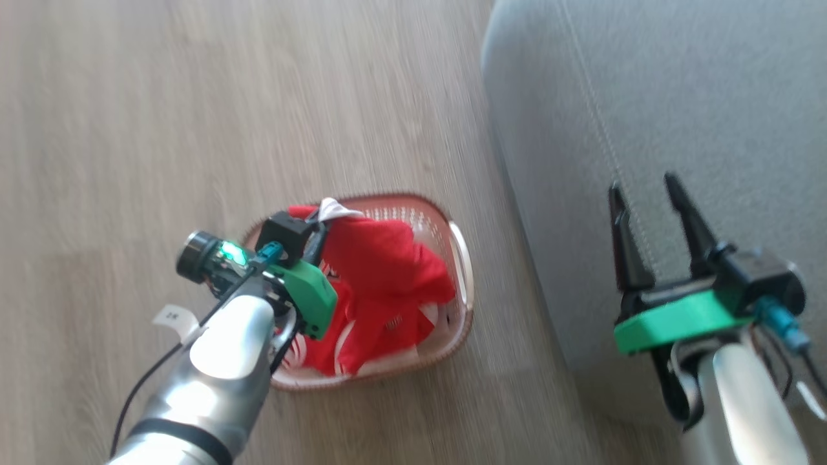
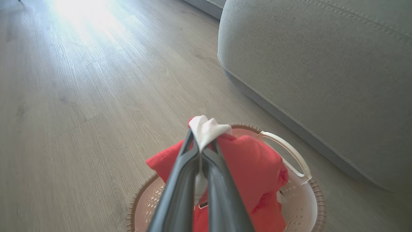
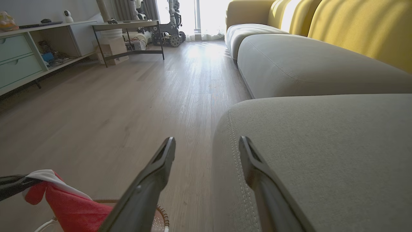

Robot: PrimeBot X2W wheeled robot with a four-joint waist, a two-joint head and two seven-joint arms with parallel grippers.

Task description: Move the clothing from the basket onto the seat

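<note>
Pale wooden floor (image 1: 194, 97) takes up the left of the head view; the left arm reaches up over it from the lower left, and the left gripper (image 1: 321, 223) sits over the far-left part of the basket (image 1: 462, 258); its two dark fingers are pressed together, clamped on a fold of white trim of the clothing (image 1: 381, 271). In the left wrist view the gripper (image 2: 202, 145) pinches that white fold at its tips; the red cloth (image 2: 254, 161) rises in a peak to them, while the rest lies heaped in the basket (image 2: 302, 206), a cream handle showing at the right. The basket stands on the floor near the seat (image 1: 678, 97), apart from its front edge. Farther right, the right gripper (image 1: 642, 184) is over the seat's edge by the line of stitching, fingers spread apart with nothing between them; whether it touches the fabric I cannot tell. In the right wrist view the gripper (image 3: 206, 141) straddles the stitched edge of the seat (image 3: 322, 145); the red cloth (image 3: 67, 206) shows at the lower left.
</note>
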